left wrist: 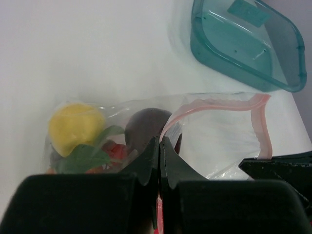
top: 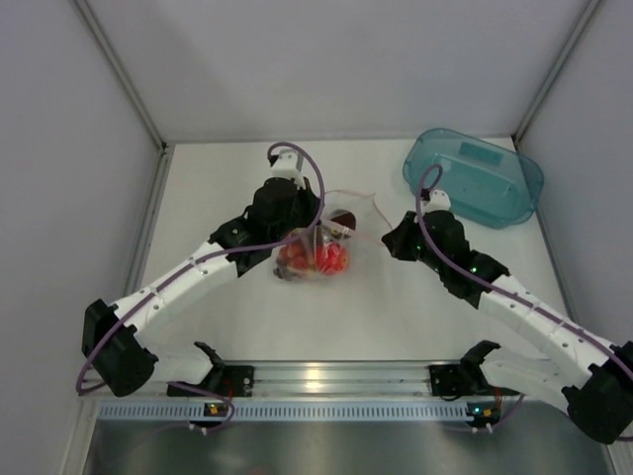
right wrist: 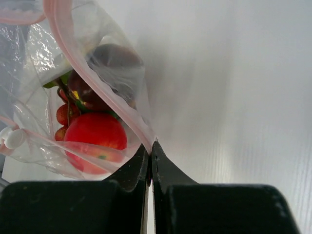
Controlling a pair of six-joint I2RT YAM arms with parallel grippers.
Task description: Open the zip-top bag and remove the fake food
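Note:
The clear zip-top bag [top: 331, 237] lies mid-table with its pink-red zip strip [left wrist: 229, 104] pulled apart into an open mouth. Inside are the fake food: a yellow lemon [left wrist: 75, 126], a dark purple round fruit [left wrist: 146, 127], a red apple [right wrist: 95, 136] and small red berries with green leaves [left wrist: 90, 158]. My left gripper [left wrist: 160, 141] is shut on one side of the bag's mouth. My right gripper [right wrist: 151, 146] is shut on the other side's zip strip [right wrist: 97, 78]. In the top view the left gripper [top: 297, 223] and right gripper [top: 391, 237] flank the bag.
A teal translucent plastic tub [top: 473, 176] stands at the back right, also in the left wrist view [left wrist: 246, 44]. White walls enclose the table on three sides. The metal rail [top: 326, 381] runs along the near edge.

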